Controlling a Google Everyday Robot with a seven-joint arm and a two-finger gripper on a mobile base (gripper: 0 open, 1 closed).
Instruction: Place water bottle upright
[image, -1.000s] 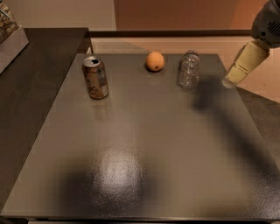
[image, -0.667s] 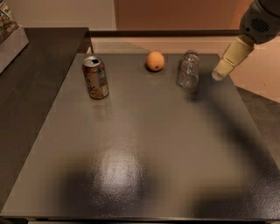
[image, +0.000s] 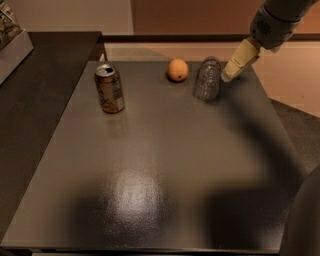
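Note:
The water bottle is clear ribbed plastic and sits at the far middle-right of the dark table. It seems to lie on its side with its length pointing away from me; its cap does not show. My gripper hangs from the arm at the upper right, cream-coloured and slanting down to the left. Its tip is just right of the bottle's far end, very close to it; I cannot tell whether they touch.
An orange lies just left of the bottle. A brown-and-silver soda can stands upright at the far left. A second dark counter adjoins on the left. The table's right edge drops to a light floor.
My gripper has moved left and slightly down, from past the table's right edge to right beside the bottle. The bottle has shifted slightly left; the orange and can have not moved.

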